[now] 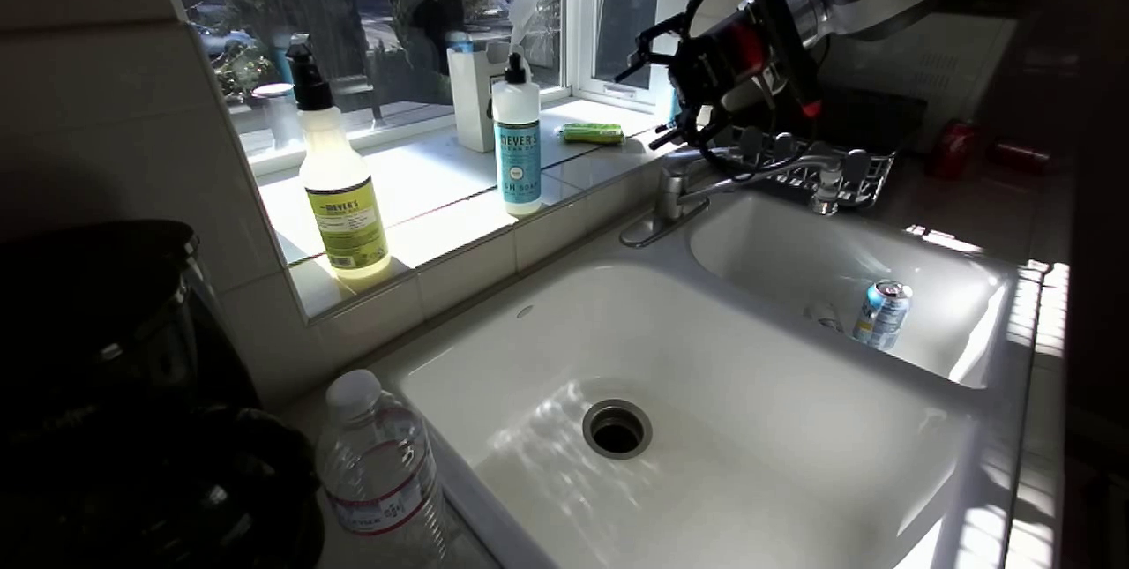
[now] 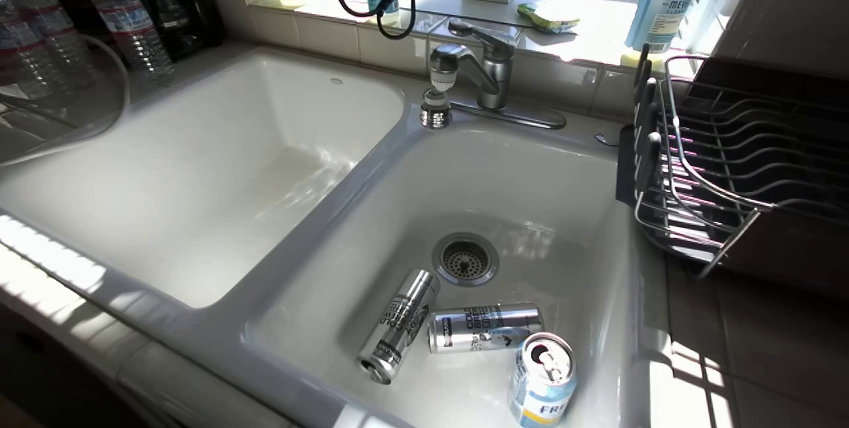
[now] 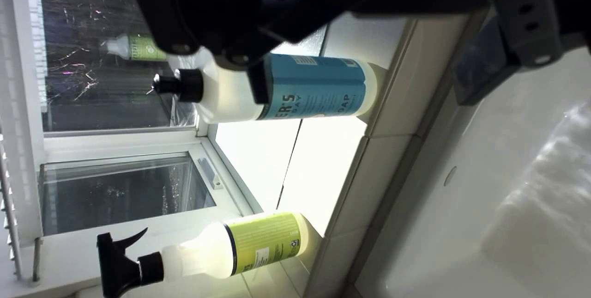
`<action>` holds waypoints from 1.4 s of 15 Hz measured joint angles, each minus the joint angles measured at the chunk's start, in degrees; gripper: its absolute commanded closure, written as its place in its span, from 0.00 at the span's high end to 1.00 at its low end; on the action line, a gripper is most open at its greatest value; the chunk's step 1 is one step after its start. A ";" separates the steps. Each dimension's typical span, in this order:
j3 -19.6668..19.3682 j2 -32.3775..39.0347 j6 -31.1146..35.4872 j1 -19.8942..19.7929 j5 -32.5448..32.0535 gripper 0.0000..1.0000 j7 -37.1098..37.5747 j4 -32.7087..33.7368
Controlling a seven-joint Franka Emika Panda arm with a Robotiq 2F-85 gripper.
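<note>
My gripper [image 1: 637, 110] is open and empty, raised by the window sill beside the faucet in an exterior view. In the wrist view the gripper [image 3: 367, 89] comes in from the top with its fingers wide apart. One finger overlaps a blue-labelled soap bottle [image 3: 318, 85] there. The exterior view shows that bottle [image 1: 518, 154] upright on the sill, apart from the gripper. A yellow-green spray bottle [image 1: 348, 220] stands further along the sill; it also shows in the wrist view [image 3: 265, 242]. A green sponge packet [image 1: 592, 133] lies on the sill near the gripper.
A double white sink [image 2: 318, 222] lies below the sill, with a faucet [image 2: 494, 73] behind it. Two silver cans [image 2: 400, 325] and a blue can [image 2: 542, 381] are in a basin. A dish rack [image 2: 716, 182] and water bottles [image 2: 129, 20] flank the sink.
</note>
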 measured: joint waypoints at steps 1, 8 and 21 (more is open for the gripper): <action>0.10 0.28 0.97 -0.02 0.91 1.00 1.60 0.09; 1.77 4.76 4.68 0.02 1.70 1.00 16.27 3.61; 2.00 15.34 -3.57 -1.77 6.54 1.00 34.17 14.55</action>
